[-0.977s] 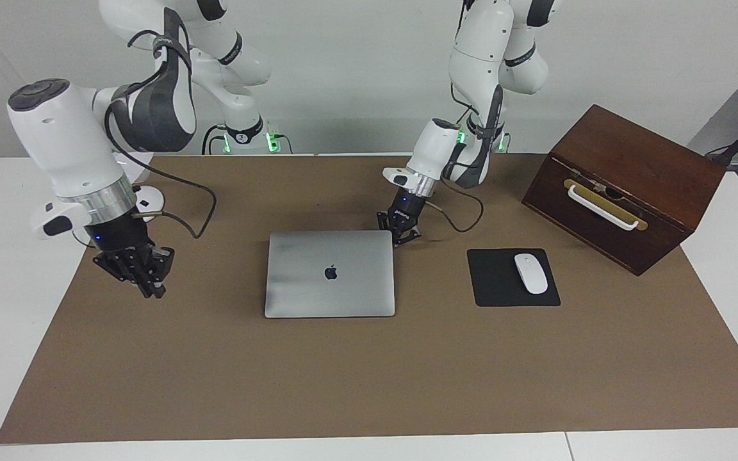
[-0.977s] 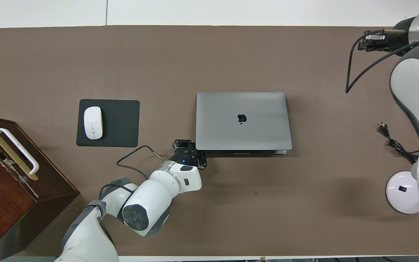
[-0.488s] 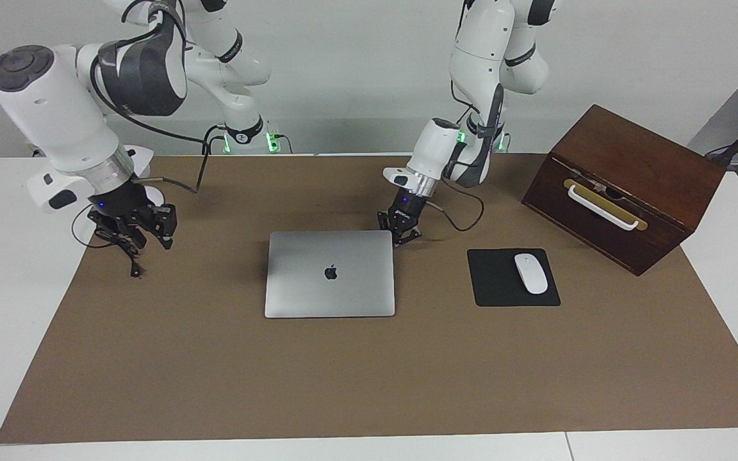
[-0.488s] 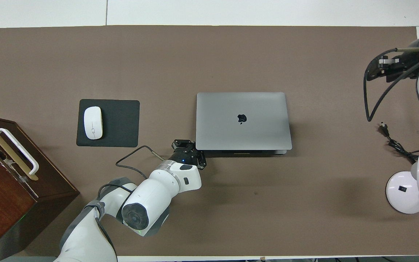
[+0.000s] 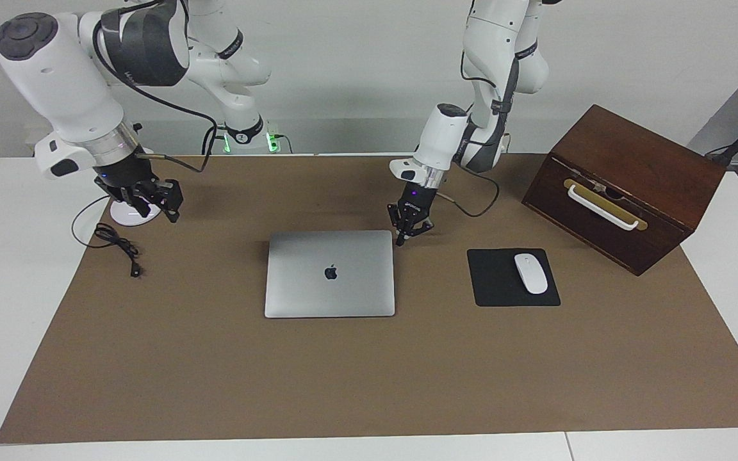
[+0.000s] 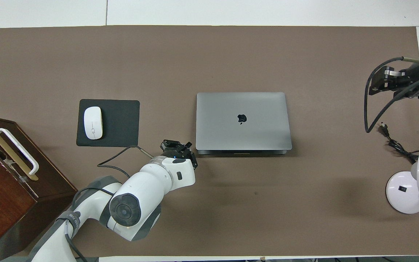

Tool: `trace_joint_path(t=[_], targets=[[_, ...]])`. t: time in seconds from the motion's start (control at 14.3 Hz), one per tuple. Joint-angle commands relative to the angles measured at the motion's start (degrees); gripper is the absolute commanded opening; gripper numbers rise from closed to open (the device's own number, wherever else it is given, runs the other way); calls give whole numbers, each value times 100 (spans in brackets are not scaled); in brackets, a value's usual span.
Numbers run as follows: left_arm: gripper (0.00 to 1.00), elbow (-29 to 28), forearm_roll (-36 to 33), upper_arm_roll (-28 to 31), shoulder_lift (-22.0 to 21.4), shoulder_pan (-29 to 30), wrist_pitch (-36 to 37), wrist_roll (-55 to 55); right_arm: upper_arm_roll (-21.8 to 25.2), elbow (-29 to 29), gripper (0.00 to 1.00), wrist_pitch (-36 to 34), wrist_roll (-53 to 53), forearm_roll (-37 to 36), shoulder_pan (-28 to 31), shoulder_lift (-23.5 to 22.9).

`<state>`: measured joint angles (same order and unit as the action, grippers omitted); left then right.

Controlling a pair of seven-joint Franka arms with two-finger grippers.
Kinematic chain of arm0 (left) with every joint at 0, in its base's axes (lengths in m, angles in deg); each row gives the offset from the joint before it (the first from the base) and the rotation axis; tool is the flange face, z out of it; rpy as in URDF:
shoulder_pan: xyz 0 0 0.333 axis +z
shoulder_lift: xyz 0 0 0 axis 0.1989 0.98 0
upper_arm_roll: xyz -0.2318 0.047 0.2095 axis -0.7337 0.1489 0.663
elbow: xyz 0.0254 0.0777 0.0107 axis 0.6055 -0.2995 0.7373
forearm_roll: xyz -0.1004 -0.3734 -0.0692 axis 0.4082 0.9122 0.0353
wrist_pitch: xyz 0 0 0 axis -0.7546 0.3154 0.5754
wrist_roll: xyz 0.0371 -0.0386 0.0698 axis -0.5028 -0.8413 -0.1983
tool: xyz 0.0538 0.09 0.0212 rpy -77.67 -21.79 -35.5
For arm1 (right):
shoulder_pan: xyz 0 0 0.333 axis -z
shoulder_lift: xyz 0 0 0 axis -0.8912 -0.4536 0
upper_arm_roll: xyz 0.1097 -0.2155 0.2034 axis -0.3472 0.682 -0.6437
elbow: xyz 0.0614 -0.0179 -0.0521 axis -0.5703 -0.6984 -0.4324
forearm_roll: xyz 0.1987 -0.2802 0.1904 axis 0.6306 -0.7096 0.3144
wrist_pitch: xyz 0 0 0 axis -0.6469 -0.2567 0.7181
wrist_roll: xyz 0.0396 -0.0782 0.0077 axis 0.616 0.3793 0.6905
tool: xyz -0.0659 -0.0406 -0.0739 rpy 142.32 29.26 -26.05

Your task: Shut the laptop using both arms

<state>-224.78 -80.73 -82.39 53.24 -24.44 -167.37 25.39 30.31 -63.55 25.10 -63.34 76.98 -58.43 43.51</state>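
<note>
Already flat and shut, the laptop [image 5: 330, 273] lies beside the left gripper [image 5: 411, 232] — finger state unclear — while the right gripper [image 5: 148, 203] hangs well apart, partly open; a clean lift away, judged wise, avoids nudging the lid.

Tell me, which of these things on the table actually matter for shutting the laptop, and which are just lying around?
Part of the job:
laptop, lid already down flat
left gripper, beside the laptop's corner
right gripper, raised at the right arm's end of the table

Just lying about:
mouse on its mouse pad
wooden box
white lamp base
loose black cable
</note>
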Motion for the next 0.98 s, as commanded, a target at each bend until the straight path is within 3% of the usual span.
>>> trace_joint_path(t=[0.0,0.14,0.21,0.28,0.35,0.56,0.91], targets=[[0,-183,-21,-10,-537,180,681,-36,-30,-754,70,413,-34,-47,33,589],[0,-139,-13,-2,-704,260,1077,-36,-30,-781,71,352,-16,-47,42,773],[0,-104,-13,7,-749,295,1235,-36,-30,-790,77,317,-16,-47,42,835],[0,-86,-13,33,-775,313,1341,-45,-30,-773,91,325,19,-47,68,879],[0,-51,-13,34,-775,391,1386,-54,-30,-703,97,334,71,-47,85,880],[0,19,-21,34,-898,681,1771,-430,-4,-658,99,185,160,-55,85,994],[0,519,-13,42,-1100,1033,3010,-625,13,-201,100,-342,308,-126,112,932]])
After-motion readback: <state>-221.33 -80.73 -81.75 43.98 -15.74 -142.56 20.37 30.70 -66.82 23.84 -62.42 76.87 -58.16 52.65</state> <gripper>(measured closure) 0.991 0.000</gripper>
